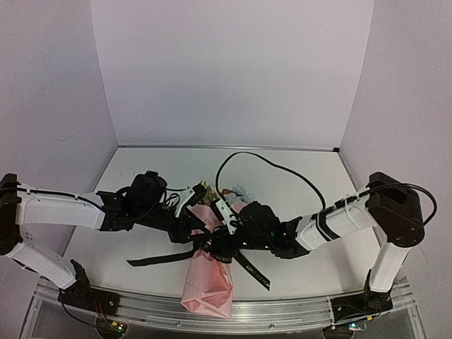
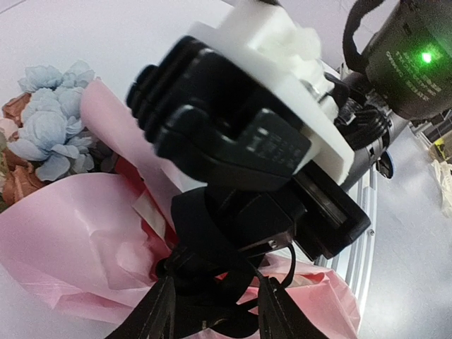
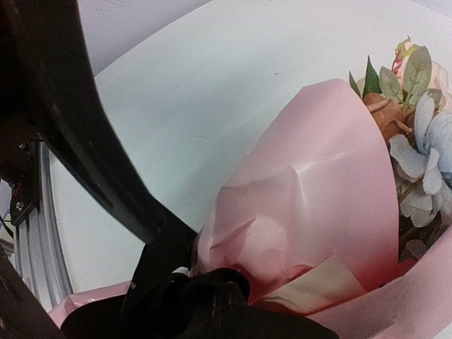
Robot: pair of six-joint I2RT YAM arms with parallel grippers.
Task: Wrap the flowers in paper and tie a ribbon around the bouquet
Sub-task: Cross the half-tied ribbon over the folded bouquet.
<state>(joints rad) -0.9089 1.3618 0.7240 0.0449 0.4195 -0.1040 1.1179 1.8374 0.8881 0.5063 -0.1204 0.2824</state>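
The right hand (image 1: 227,224) has its jaws together. The black ribbon (image 3: 201,300) bunches right at its tips, over the waist of the bouquet (image 1: 208,279), so I judge it is pinched on a strand. The left hand (image 1: 189,212) sits just beside it across the knot; I cannot tell whether its jaws are apart or gripping. Beneath both hands the bouquet lies on the desk (image 1: 141,169) near the front edge. The pink paper (image 2: 70,240) is coned around the flowers (image 2: 49,123), whose heads point away from the arm bases. Two ribbon tails trail onto the desk, one to either side. The satin looks slick and limp, so it is best pinched flat close to the knot and pulled gently. The paper is thin and likely to crumple or tear, and the bunch looks light enough to slide if tugged.
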